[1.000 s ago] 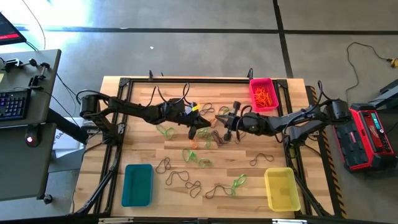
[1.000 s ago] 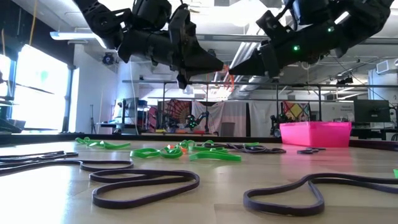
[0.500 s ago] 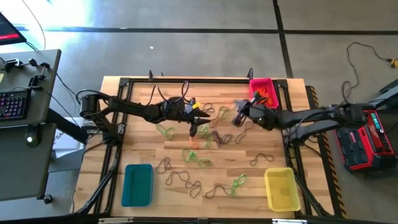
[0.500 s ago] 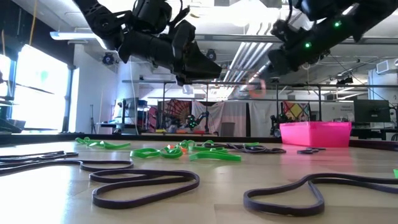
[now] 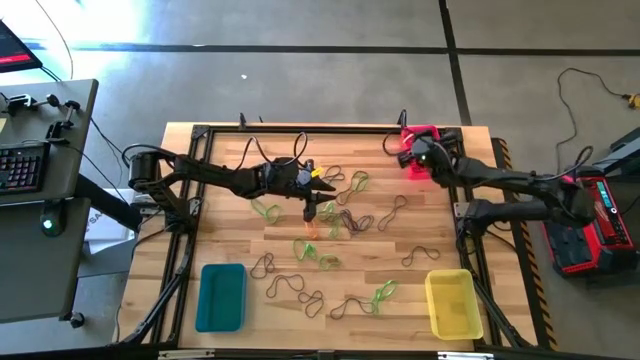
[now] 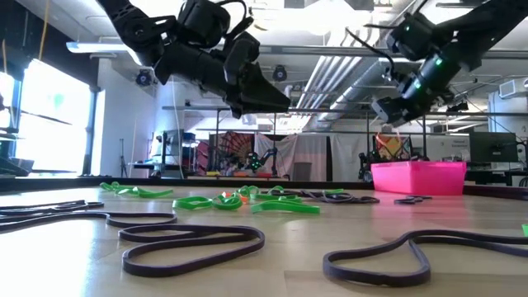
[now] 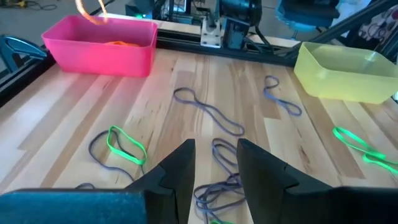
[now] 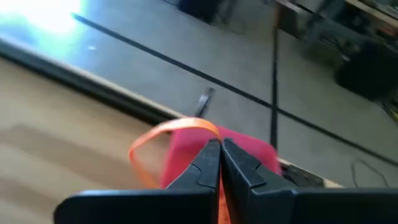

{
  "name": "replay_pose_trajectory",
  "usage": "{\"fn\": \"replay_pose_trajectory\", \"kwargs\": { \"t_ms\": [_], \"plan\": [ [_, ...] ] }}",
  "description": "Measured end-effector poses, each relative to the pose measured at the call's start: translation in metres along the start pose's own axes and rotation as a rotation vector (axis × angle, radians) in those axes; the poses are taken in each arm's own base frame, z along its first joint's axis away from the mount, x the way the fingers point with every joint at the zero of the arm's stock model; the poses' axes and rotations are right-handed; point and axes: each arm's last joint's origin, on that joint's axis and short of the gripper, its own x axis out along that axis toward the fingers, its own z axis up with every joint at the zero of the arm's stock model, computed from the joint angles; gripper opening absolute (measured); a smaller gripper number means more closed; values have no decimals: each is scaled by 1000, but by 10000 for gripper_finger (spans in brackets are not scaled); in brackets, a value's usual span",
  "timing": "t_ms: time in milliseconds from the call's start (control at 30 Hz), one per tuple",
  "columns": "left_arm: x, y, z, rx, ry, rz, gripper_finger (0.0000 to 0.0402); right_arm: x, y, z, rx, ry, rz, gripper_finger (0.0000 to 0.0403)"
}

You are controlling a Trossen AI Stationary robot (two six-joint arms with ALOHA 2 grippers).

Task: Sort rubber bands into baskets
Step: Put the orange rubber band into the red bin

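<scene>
My right gripper (image 8: 221, 144) is shut on an orange rubber band (image 8: 168, 134) and hangs over the pink basket (image 5: 428, 134) at the table's far right. In the left wrist view the band (image 7: 87, 9) shows above that basket (image 7: 99, 43), which holds more orange bands. My left gripper (image 7: 214, 146) hovers open over the table's middle (image 5: 330, 186), with nothing between its fingers. Green and dark rubber bands (image 5: 320, 225) lie flat on the wood below and in front of it. The teal basket (image 5: 221, 296) and the yellow basket (image 5: 452, 303) stand at the near edge. My right gripper pinches the orange band between its two shut fingertips, at one spot on the loop (image 8: 208, 134). The rest of the loop bows out free to one side of the tips. The fingers slant down, coming from the table's right side. The band is lifted clear, above the pink basket.
A black frame rail (image 5: 300, 128) runs along the table's edges. The yellow basket (image 7: 345, 71) shows ahead of my left gripper. A desk with a keyboard (image 5: 25, 165) stands off the table's left, and a red box (image 5: 590, 215) off its right.
My right gripper has swung from the table's middle toward the far right edge, turning as it went, until it hangs over the pink basket. The orange band, earlier between both grippers' tips, has gone with it. My left gripper has let go and stayed in place.
</scene>
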Motion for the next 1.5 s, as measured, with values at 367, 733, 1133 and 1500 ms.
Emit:
{"fn": "replay_pose_trajectory", "kwargs": {
  "t_ms": [367, 733, 1133, 1500],
  "plan": [
    [0, 0, 0, -1, 4, 0, 111, 22, -29, -8, 82, 132, -98, 0],
    [1, -6, -1, 6, 6, -16, 111, 31, -31, -33, 88, 177, -92, 0],
    [1, -6, -5, 43, 54, -15, 111, 31, -29, -33, 100, 184, -88, 87],
    [-27, -10, 9, 183, 114, -25, 110, -4, -18, 8, 29, 90, -6, 101]
  ]
}}
